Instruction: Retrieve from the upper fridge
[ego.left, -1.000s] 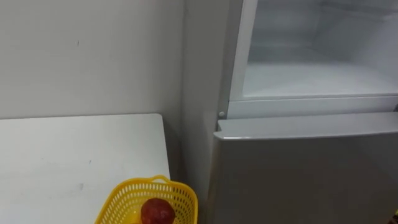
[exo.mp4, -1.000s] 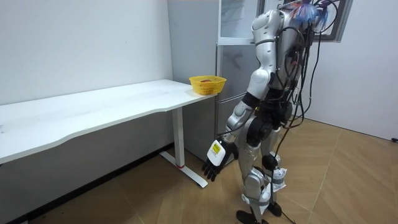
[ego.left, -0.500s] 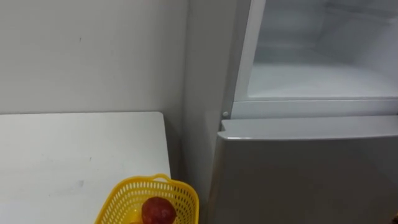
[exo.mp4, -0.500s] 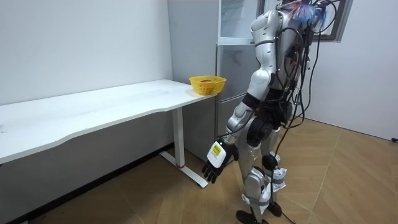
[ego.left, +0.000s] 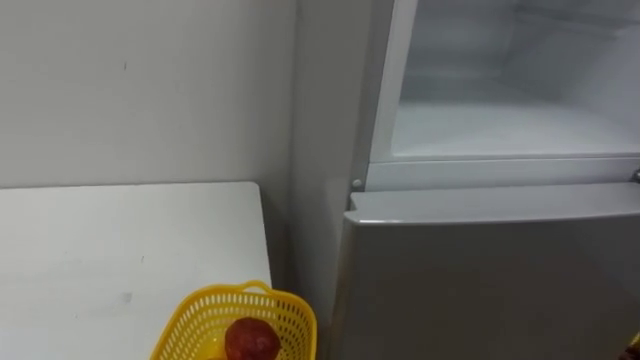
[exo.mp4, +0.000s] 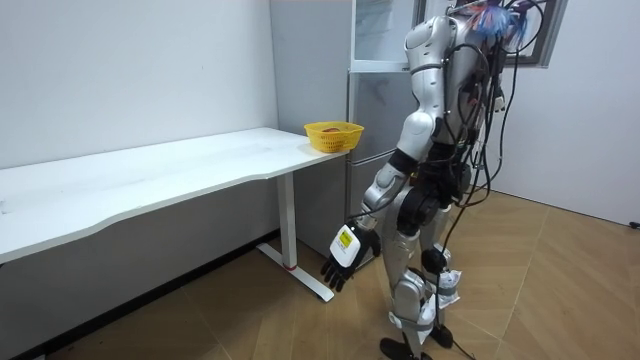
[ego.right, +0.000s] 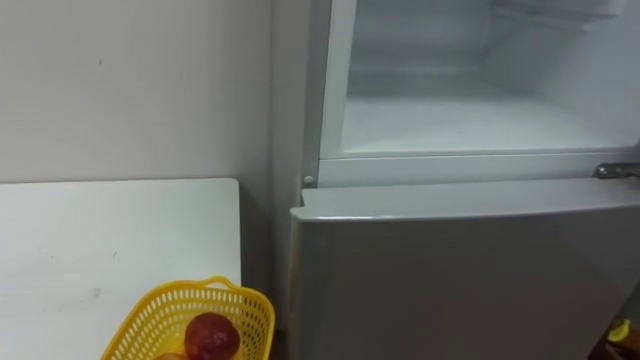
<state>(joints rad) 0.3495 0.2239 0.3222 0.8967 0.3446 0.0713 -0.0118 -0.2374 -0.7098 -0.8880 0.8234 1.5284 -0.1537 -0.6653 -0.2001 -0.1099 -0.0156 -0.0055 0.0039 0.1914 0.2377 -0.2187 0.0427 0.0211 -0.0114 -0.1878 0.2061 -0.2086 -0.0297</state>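
The upper fridge compartment (ego.left: 500, 120) stands open straight ahead of me, its white shelf bare. Below it the grey lower door (ego.left: 490, 270) is closed. A yellow basket (ego.left: 215, 315) sits on the near corner of the white table (ego.left: 100, 250), with a red apple (ego.left: 251, 340) inside. In the room view I stand facing the fridge (exo.mp4: 375, 60), beside the table's end where the basket (exo.mp4: 334, 135) rests. My left hand (exo.mp4: 343, 258) hangs low at my side, fingers relaxed and holding nothing.
A plain wall runs behind the table (exo.mp4: 150, 170), which stretches off to my left. The fridge's grey side panel (ego.left: 325, 150) rises just past the table's edge. Wooden floor (exo.mp4: 560, 290) lies open behind me.
The eye view has swayed a little and come back, which is the camera's own shift. My left hand has swung slightly at my side. The basket and apple have stayed put.
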